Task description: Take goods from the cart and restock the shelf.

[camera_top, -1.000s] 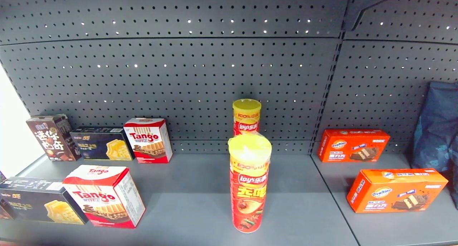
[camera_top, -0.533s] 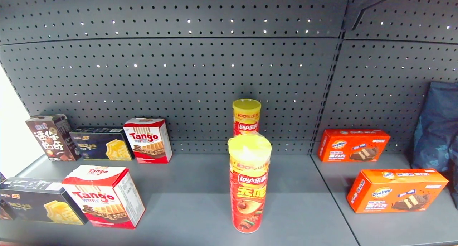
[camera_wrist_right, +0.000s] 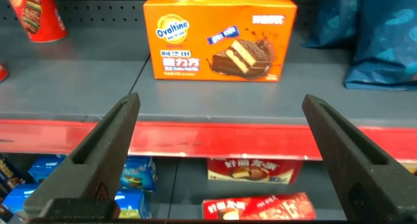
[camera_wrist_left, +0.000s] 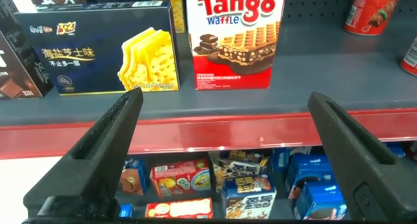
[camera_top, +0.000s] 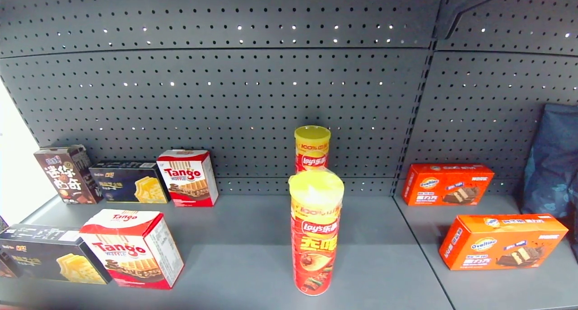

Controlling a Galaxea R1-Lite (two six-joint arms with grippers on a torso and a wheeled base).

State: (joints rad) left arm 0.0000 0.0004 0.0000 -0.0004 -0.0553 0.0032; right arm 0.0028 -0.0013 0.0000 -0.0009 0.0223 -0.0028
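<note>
- Left gripper [camera_wrist_left: 225, 97]: jaws wide, empty; waffle box [camera_wrist_left: 236, 38] at 12 o'clock, standing upright.
- Right gripper [camera_wrist_right: 219, 99]: wide, empty; orange box [camera_wrist_right: 219, 38] at 12 o'clock, long axis 9–3.

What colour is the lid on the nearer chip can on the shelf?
The lid is yellow, on a red can; clearest in the head view.

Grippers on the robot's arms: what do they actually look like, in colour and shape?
Each is a plain two-fingered claw. The left gripper has two matte black fingers, thick and wedge-shaped, broad at the base and narrowing to blunt tips, with flat inner faces and a slightly grainy surface. The right gripper looks just the same.
</note>
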